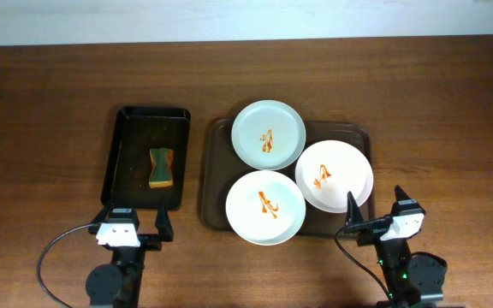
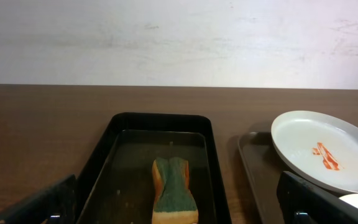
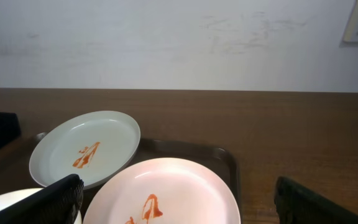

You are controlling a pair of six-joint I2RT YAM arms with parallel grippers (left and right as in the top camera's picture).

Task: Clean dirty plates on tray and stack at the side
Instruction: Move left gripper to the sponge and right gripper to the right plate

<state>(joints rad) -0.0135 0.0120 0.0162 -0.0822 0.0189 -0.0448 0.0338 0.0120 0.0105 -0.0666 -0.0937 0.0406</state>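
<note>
Plates (image 1: 265,207): all three lie on the tray (image 1: 215,171), none wiped. The far plate (image 1: 268,135), near plate (image 1: 255,224) and right plate (image 1: 334,175) each carry an orange smear in the middle. They sit close together, rims touching or overlapping; I cannot tell which. No plate stands on the bench (image 1: 58,103) beside the tray, so no stack is begun.

Sponge (image 1: 161,167): lying in the black tray (image 1: 114,162) left of the plates, untouched.

My left gripper (image 1: 137,221) hangs at the near end of the black tray, jaws wide, holding nothing. My right gripper (image 1: 377,205) sits by the tray's near right corner, jaws wide, also holding nothing.

Judgement: nothing done so far. Three wipes and the stacking remain.
</note>
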